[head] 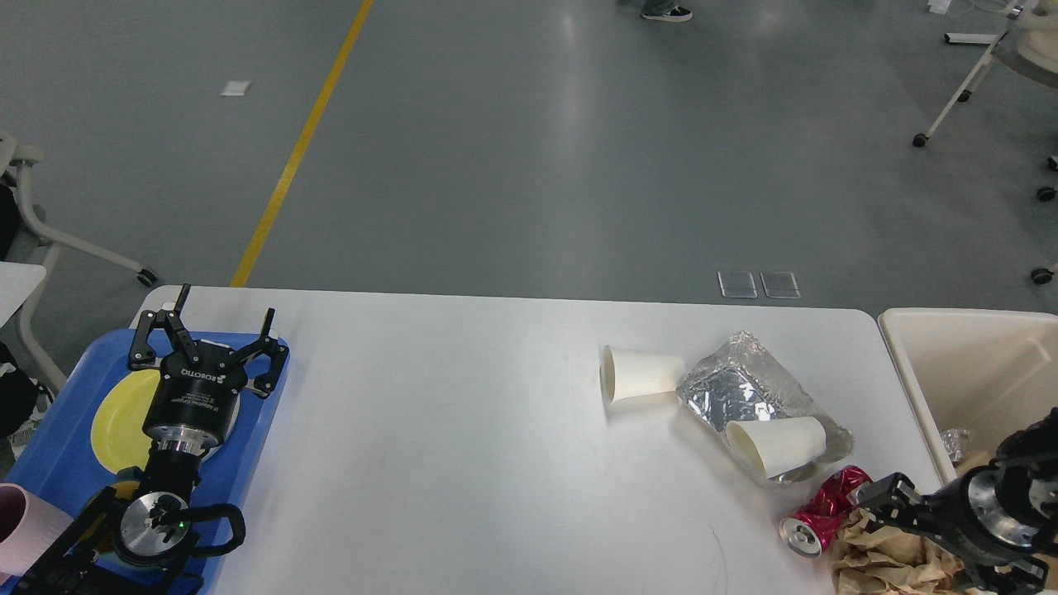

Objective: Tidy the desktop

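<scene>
The white desktop (463, 446) holds litter at its right end. One white paper cup (640, 373) lies on its side. A second paper cup (777, 446) lies in a crumpled foil tray (736, 388). A crushed red can (818, 516) lies beside crumpled brown paper (884, 562) at the front right corner. My right gripper (886, 506) hangs low over the brown paper, just right of the can; its dark fingers cannot be told apart. My left gripper (216, 326) is open and empty over the blue tray (58, 463).
A yellow plate (116, 421) lies in the blue tray, and a pink cup (25, 529) stands at its front left. A beige bin (959, 364) stands off the table's right edge, with brown paper and a bit of foil (955, 442) inside.
</scene>
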